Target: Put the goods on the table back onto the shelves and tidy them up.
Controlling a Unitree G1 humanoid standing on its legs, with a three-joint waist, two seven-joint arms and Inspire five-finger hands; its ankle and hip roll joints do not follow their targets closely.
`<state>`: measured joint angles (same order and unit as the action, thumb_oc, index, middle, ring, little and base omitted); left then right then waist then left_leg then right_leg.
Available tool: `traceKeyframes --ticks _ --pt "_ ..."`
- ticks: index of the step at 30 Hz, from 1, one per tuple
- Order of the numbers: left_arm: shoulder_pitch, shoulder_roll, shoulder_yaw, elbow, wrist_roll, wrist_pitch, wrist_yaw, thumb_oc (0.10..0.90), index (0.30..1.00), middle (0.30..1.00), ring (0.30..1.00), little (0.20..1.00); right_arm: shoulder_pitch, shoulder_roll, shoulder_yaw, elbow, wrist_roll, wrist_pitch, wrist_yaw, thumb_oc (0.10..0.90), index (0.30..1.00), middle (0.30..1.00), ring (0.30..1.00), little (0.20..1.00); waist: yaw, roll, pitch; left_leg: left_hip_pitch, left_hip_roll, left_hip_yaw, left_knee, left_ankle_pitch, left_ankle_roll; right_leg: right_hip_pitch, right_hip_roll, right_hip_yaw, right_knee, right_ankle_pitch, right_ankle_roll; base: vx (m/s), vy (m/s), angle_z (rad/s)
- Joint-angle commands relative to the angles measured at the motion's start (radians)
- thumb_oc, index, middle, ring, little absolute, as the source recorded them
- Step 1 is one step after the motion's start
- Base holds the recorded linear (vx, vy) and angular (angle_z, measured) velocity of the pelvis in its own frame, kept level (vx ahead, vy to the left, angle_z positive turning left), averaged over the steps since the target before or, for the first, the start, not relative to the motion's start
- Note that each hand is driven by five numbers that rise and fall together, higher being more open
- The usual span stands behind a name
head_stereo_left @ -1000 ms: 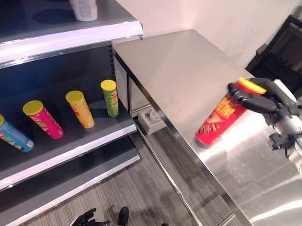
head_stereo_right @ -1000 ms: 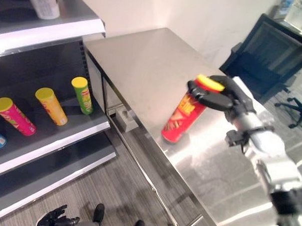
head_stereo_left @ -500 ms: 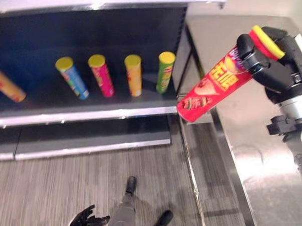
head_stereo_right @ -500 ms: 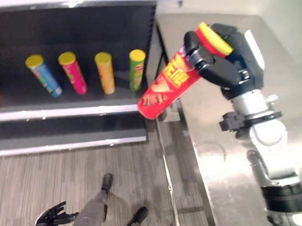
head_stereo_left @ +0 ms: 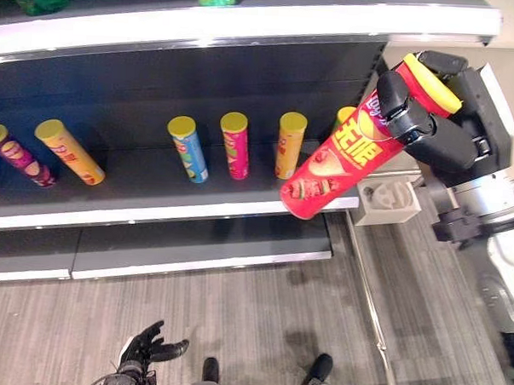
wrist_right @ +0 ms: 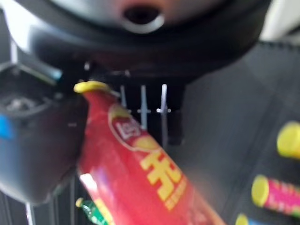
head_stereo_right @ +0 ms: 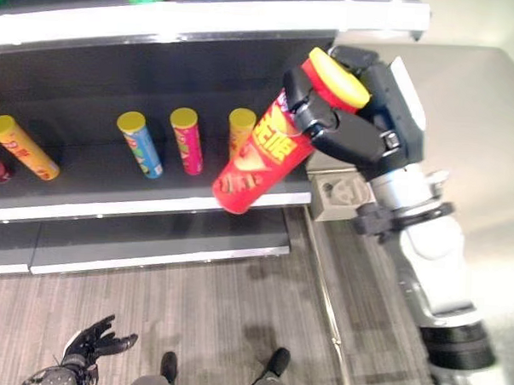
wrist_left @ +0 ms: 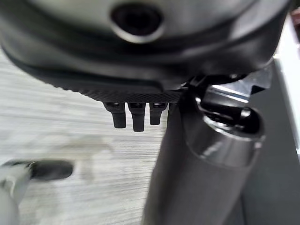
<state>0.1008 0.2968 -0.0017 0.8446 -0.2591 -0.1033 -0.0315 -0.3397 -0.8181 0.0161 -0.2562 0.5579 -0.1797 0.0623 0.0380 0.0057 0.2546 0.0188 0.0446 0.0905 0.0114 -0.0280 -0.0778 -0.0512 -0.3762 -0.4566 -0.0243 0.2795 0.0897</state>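
The right robot hand (head_stereo_left: 439,124) has its fingers curled round a tall red can (head_stereo_left: 344,162) with a yellow lid. The can is tilted in the air in front of the shelf (head_stereo_left: 171,207), with big yellow writing. The left robot hand (head_stereo_left: 148,350) hangs low, fingers spread.

A tall red crisp can (head_stereo_left: 344,160) hangs tilted before the dark shelf (head_stereo_left: 155,184), where smaller cans (head_stereo_left: 233,145) stand in a row.

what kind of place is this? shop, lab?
Likely a mock retail setup: a dark shelf unit with white edge strips, a row of chip cans lined up on it, a steel table beside it, wood-look flooring.
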Motion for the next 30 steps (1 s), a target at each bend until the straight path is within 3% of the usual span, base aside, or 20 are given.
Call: traceKeyframes --ticks 1,2,3,6,8,10,11,15,16,17,19,20,21,23,25,26,27,30 --pt "0.033 0.09 0.001 0.021 0.042 -0.03 0.006 0.8 0.9 0.9 0.9 0.9 -0.092 -0.035 -0.044 -0.107 -0.07 -0.085 -0.014 0.4 0.3 0.3 0.3 0.3 0.009 -0.015 -0.025 0.065 0.038 -0.017 -0.098 -0.045 -0.006 -0.115 0.074 0.242 0.011 -0.098 0.146 -0.18 0.273 0.14" --pt "0.033 0.096 0.005 0.02 0.039 -0.028 0.007 0.8 0.9 0.9 0.9 0.9 -0.087 -0.029 -0.037 -0.119 -0.081 -0.085 -0.007 0.4 0.3 0.3 0.3 0.3 0.01 -0.014 -0.02 0.052 0.023 -0.025 -0.095 -0.034 0.007 -0.117 0.104 0.282 0.057 -0.135 0.131 -0.2 0.293 0.22" --pt "0.033 0.102 0.005 0.022 0.045 -0.024 0.004 0.8 0.9 0.9 0.9 0.9 -0.087 -0.039 -0.012 -0.139 -0.129 -0.087 -0.003 0.4 0.3 0.3 0.3 0.3 0.018 -0.005 -0.016 0.028 0.003 -0.044 -0.086 -0.016 0.03 -0.091 0.176 0.294 0.151 -0.236 0.09 -0.18 0.222 0.22" --pt "0.03 0.1 -0.002 0.034 0.054 -0.018 0.004 0.8 0.9 0.9 0.9 0.9 -0.104 -0.058 0.026 -0.136 -0.203 -0.096 -0.009 0.4 0.3 0.3 0.3 0.3 0.026 -0.006 -0.011 -0.007 -0.025 -0.065 -0.06 -0.005 0.047 -0.07 0.277 0.278 0.242 -0.342 0.045 -0.12 0.119 0.37" --pt "0.03 0.096 -0.007 0.032 0.051 -0.018 -0.001 0.8 0.9 0.9 0.9 0.9 -0.111 -0.064 0.036 -0.136 -0.229 -0.086 -0.01 0.4 0.3 0.3 0.3 0.3 0.026 -0.017 -0.016 -0.009 -0.04 -0.078 -0.062 -0.004 0.046 -0.04 0.3 0.285 0.184 -0.346 0.032 -0.01 -0.015 0.15" --pt "0.034 0.073 -0.01 0.03 0.03 -0.021 0.007 0.8 0.9 0.9 0.9 0.9 -0.157 -0.032 0.098 -0.122 -0.236 -0.09 -0.022 0.4 0.3 0.3 0.3 0.3 0.034 -0.033 -0.03 -0.025 -0.063 -0.103 -0.045 -0.013 0.042 0.001 0.33 0.351 0.078 -0.316 0.022 0.06 -0.043 0.16" --pt "0.035 0.072 -0.008 0.029 0.03 -0.02 0.007 0.8 0.9 0.9 0.9 0.9 -0.161 -0.032 0.103 -0.119 -0.237 -0.091 -0.023 0.4 0.3 0.3 0.3 0.3 0.033 -0.033 -0.03 -0.025 -0.063 -0.102 -0.044 -0.014 0.042 0.003 0.331 0.352 0.074 -0.314 0.022 0.08 -0.028 0.13" --pt "0.026 0.045 -0.033 -0.009 -0.004 -0.022 0.016 0.8 0.9 0.9 0.9 0.9 -0.193 -0.058 0.149 -0.106 -0.283 -0.088 -0.041 0.4 0.3 0.3 0.3 0.3 0.031 -0.036 -0.007 -0.114 -0.064 -0.097 0.123 -0.053 0.023 0.037 0.306 0.318 0.011 -0.302 0.016 0.01 0.03 0.3" --pt "0.031 0.027 -0.041 -0.027 -0.025 -0.017 0.02 0.8 0.9 0.9 0.9 0.9 -0.201 -0.071 0.172 -0.093 -0.322 -0.071 -0.058 0.4 0.3 0.3 0.3 0.3 0.035 -0.029 -0.002 -0.136 -0.025 -0.075 0.131 -0.04 0.009 0.055 0.294 0.305 0.0 -0.305 0.019 0.01 0.097 0.78" --pt "0.032 0.026 -0.04 -0.028 -0.025 -0.017 0.021 0.8 0.9 0.9 0.9 0.9 -0.203 -0.072 0.174 -0.092 -0.323 -0.071 -0.059 0.4 0.3 0.3 0.3 0.3 0.034 -0.028 -0.001 -0.135 -0.025 -0.075 0.132 -0.041 0.008 0.056 0.295 0.305 -0.001 -0.305 0.018 0.05 0.149 0.59" --pt "0.034 0.022 -0.038 -0.015 -0.019 -0.015 0.027 0.8 0.9 0.9 0.9 0.9 -0.212 -0.065 0.191 -0.088 -0.359 -0.063 -0.064 0.4 0.3 0.3 0.3 0.3 0.04 -0.037 -0.006 -0.152 0.024 -0.083 0.111 -0.017 -0.004 0.061 0.272 0.306 -0.011 -0.305 0.027 0.08 0.157 0.15" --pt "0.031 0.028 -0.042 -0.007 -0.012 -0.014 0.037 0.8 0.9 0.9 0.9 0.9 -0.215 -0.05 0.198 -0.083 -0.371 -0.065 -0.08 0.4 0.3 0.3 0.3 0.3 0.044 -0.045 -0.005 -0.174 0.09 -0.111 0.083 0.029 -0.018 0.056 0.249 0.309 -0.008 -0.318 0.037 0.07 0.166 -0.04" --pt "0.032 0.029 -0.042 -0.007 -0.012 -0.014 0.037 0.8 0.9 0.9 0.9 0.9 -0.215 -0.05 0.199 -0.083 -0.372 -0.065 -0.081 0.4 0.3 0.3 0.3 0.3 0.044 -0.045 -0.006 -0.173 0.091 -0.112 0.079 0.031 -0.019 0.055 0.249 0.308 -0.007 -0.319 0.036 0.09 0.198 0.06" --pt "0.032 0.035 -0.044 0.001 0.0 -0.013 0.047 0.8 0.9 0.9 0.9 0.9 -0.202 -0.046 0.189 -0.065 -0.427 -0.063 -0.111 0.4 0.3 0.3 0.3 0.3 0.045 -0.043 -0.012 -0.191 0.161 -0.134 0.015 0.083 -0.036 0.059 0.224 0.309 -0.006 -0.34 0.051 0.15 0.239 0.09" --pt "0.031 0.042 -0.045 0.009 0.01 -0.008 0.053 0.8 0.9 0.9 0.9 0.9 -0.169 -0.035 0.169 -0.062 -0.459 -0.058 -0.13 0.4 0.3 0.3 0.3 0.3 0.044 -0.031 -0.021 -0.19 0.199 -0.12 -0.04 0.119 -0.054 0.073 0.206 0.304 -0.004 -0.356 0.062 0.21 0.316 0.09" --pt "0.034 0.046 -0.046 0.01 0.019 -0.011 0.055 0.8 0.9 0.9 0.9 0.9 -0.153 -0.028 0.163 -0.068 -0.461 -0.051 -0.125 0.4 0.3 0.3 0.3 0.3 0.047 -0.012 -0.039 -0.163 0.208 -0.117 -0.084 0.128 -0.07 0.084 0.204 0.305 -0.011 -0.355 0.07 0.28 0.458 0.07" --pt "0.029 0.051 -0.053 0.024 0.051 -0.008 0.056 0.8 0.9 0.9 0.9 0.9 -0.119 -0.003 0.135 -0.087 -0.49 -0.046 -0.133 0.4 0.3 0.3 0.3 0.3 0.044 0.015 -0.06 -0.145 0.188 -0.121 -0.095 0.125 -0.095 0.104 0.175 0.292 -0.022 -0.334 0.083 0.29 0.503 0.0" --pt "0.016 0.075 -0.068 0.025 0.092 -0.01 0.058 0.8 0.9 0.9 0.9 0.9 -0.107 0.045 0.124 -0.099 -0.521 -0.042 -0.146 0.4 0.3 0.3 0.3 0.3 0.05 0.011 -0.062 -0.139 0.118 -0.113 -0.06 0.083 -0.066 0.112 0.095 0.293 -0.018 -0.294 0.113 0.18 0.425 0.07"
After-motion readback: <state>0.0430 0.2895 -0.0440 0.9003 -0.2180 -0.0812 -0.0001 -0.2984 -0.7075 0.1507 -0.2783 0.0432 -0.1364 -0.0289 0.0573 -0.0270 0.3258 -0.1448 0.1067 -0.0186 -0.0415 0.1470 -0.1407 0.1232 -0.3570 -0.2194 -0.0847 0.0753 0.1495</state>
